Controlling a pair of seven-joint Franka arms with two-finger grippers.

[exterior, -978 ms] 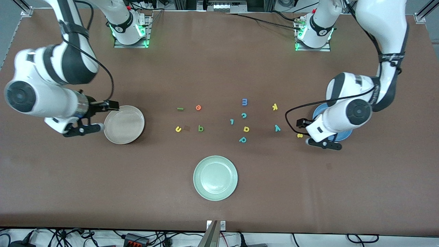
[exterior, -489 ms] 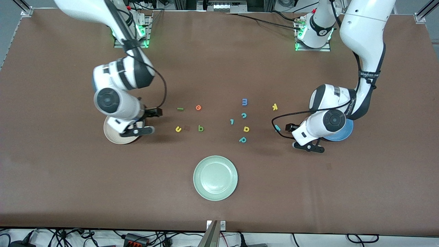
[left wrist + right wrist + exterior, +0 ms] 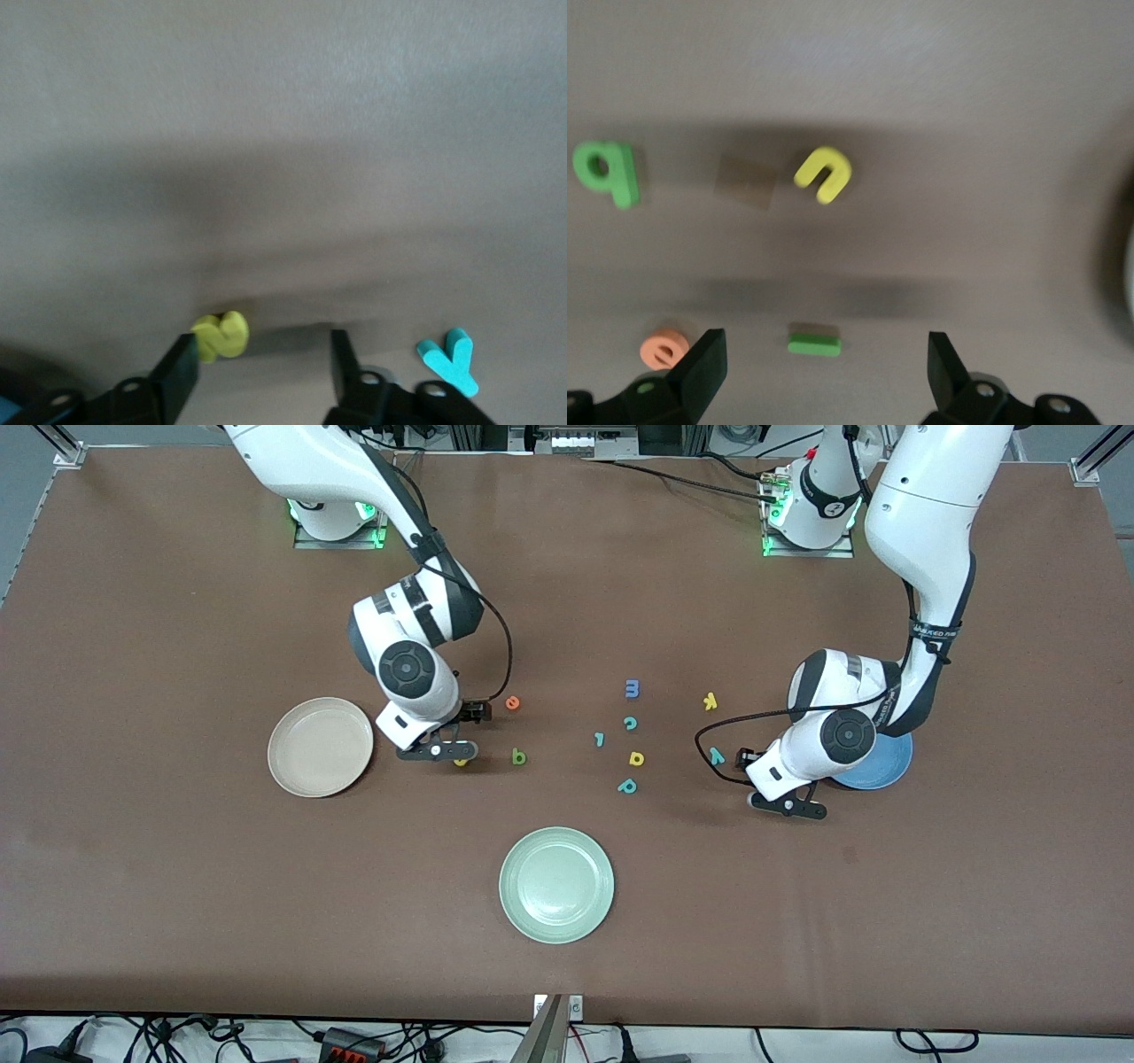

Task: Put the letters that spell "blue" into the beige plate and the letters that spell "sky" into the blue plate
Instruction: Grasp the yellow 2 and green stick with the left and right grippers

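1. The beige plate [image 3: 319, 747] sits toward the right arm's end of the table with no letters in it.
2. The right gripper [image 3: 824, 350] hangs low over the green "l" [image 3: 814, 343], its jaws spread wide and holding nothing. The bar lies about midway between them.
3. The yellow "u" [image 3: 824, 173], orange "e" [image 3: 512, 702] and green "b" [image 3: 519, 757] lie close by on the table.
4. The teal "y" [image 3: 716, 756] and yellow "k" [image 3: 710, 701] lie near the blue plate [image 3: 886, 766].
5. The left gripper [image 3: 266, 350] is down at the yellow "s" [image 3: 221, 335]. Its jaws are apart, gripping nothing, and the letter rests against one finger. Closing slowly should let the foam slide in square rather than squirt out.
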